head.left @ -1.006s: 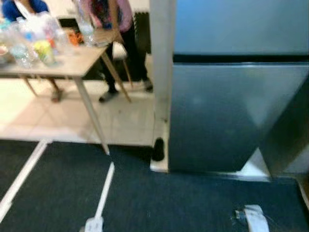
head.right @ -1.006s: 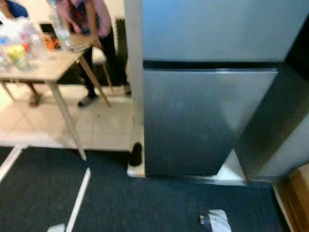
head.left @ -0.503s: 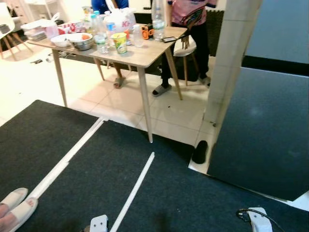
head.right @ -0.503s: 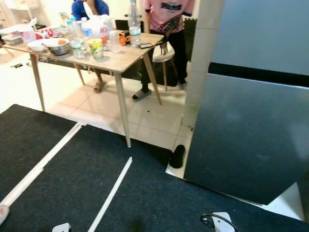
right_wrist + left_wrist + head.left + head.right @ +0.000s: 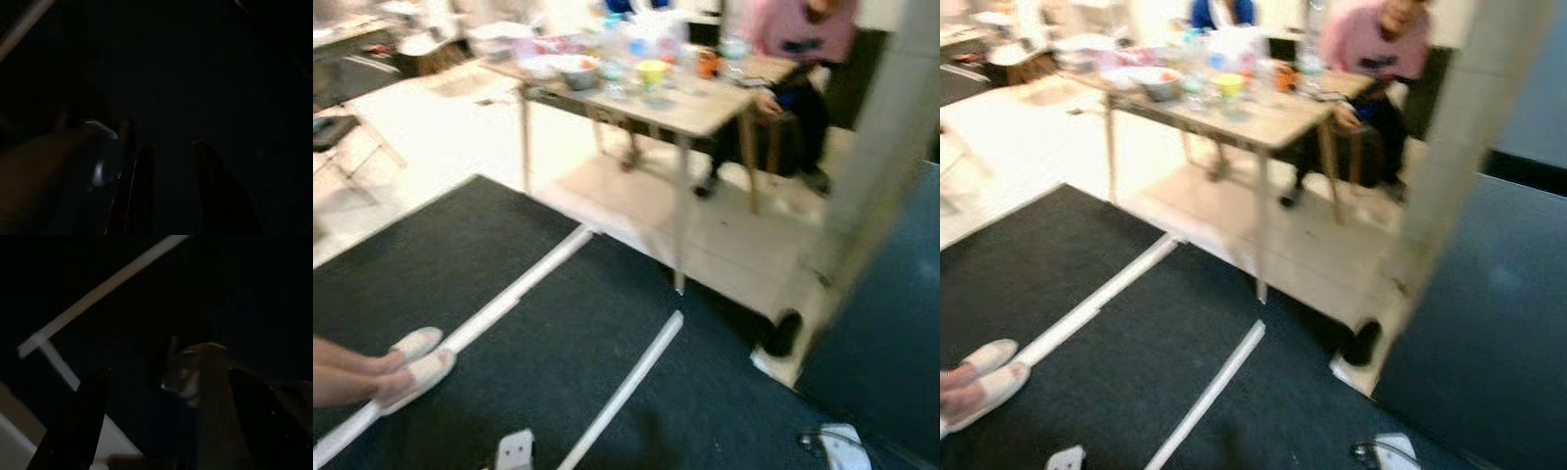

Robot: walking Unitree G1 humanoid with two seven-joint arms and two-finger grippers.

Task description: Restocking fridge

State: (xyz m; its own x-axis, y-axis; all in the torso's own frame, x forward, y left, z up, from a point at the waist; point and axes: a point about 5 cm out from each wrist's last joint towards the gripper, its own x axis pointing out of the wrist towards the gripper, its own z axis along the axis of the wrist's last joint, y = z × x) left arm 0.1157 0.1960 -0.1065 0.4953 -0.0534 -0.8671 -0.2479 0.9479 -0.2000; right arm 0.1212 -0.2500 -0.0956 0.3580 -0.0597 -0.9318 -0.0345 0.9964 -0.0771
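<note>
Fridge (image 5: 1489, 323): dark grey, glossy door, blurred; L gripper (image 5: 166, 421) fingers apart, R gripper (image 5: 168, 191) apart.

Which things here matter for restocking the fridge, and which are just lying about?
For the job:
fridge, door shut
wooden table
bottles and cups on it, blurred
left gripper and right gripper, both idle over the floor

Lying about:
white slippers on someone's feet
white floor strips
dark carpet
seated person in pink
</note>
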